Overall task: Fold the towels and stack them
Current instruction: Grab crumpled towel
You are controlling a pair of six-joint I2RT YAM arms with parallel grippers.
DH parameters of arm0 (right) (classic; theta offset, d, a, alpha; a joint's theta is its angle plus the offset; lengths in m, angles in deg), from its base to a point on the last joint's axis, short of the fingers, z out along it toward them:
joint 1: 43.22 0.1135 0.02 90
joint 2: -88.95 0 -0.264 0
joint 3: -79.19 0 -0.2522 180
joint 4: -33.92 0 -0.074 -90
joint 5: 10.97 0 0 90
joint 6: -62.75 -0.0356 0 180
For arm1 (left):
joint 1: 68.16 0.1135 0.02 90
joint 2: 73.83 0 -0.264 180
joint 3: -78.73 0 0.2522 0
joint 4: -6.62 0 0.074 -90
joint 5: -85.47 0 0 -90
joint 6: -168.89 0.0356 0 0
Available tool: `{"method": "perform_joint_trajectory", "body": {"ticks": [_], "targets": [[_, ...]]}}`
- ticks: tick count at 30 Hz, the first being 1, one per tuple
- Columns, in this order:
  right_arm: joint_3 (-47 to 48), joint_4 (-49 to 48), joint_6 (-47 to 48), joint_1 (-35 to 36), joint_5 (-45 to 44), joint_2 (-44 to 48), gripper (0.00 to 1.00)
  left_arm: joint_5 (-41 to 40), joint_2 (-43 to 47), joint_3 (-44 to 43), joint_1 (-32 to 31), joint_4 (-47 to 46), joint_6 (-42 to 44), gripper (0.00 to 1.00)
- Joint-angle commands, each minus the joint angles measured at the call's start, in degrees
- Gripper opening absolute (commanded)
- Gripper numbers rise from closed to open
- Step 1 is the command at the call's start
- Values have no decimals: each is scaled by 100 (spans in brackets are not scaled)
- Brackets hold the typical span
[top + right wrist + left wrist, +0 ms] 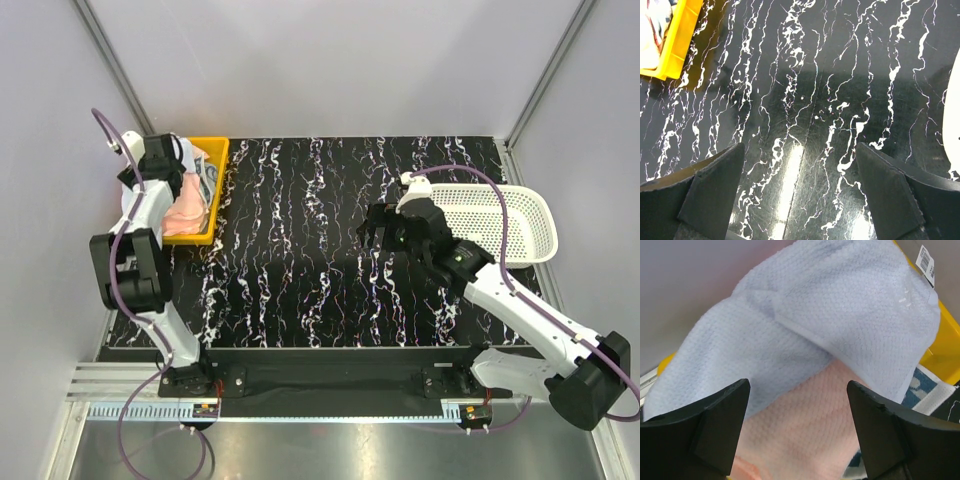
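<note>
Near edge: the bases of both arms, bolted side by side in front of a table (300, 300) with a black top veined in white

Right arm: reaches in from the near right corner to the middle of the table. The right gripper (800, 147) hangs over bare tabletop, its fingers spread wide and clear of any cloth

White mesh basket (530, 205): on the table just right of the right gripper, against the right edge

Left arm: runs up the left edge to the far left corner. The left gripper (798, 386) points down over the cloth heap, fingers wide apart and clamped on nothing; whether the tips touch the cloth cannot be told

Yellow bin (219, 185): far left of the table, under the left gripper

Towels: all heaped loose in the yellow bin, none folded. The pale blue towel (840, 305) lies on top, draped over the pink towel (800, 435). A pale towel with blue pattern (930, 390) shows beneath them at the bin wall

Barcode label (926, 260): on the bin's far rim
</note>
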Motion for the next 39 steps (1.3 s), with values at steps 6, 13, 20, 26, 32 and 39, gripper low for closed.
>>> {"method": "perform_joint_trajectory", "body": {"ticks": [6,13,20,26,32,39], "targets": [[-16,-213,96,-7,-166,16,100,-47,-494,-804,59,-778,308,83],[-25,-274,78,-7,-96,-195,100,32,-959,-1356,129,-666,423,75],[19,-257,105,-7,-122,-292,100,50,-1250,-1612,138,-542,397,70],[19,-248,96,-7,-166,-345,100,120,-1285,-1709,138,-542,423,53],[28,-265,96,2,-201,-345,100,304,-1066,-1683,138,-648,484,12],[19,-274,105,2,-254,-336,100,428,-266,-1191,-160,-1051,730,0]]}}
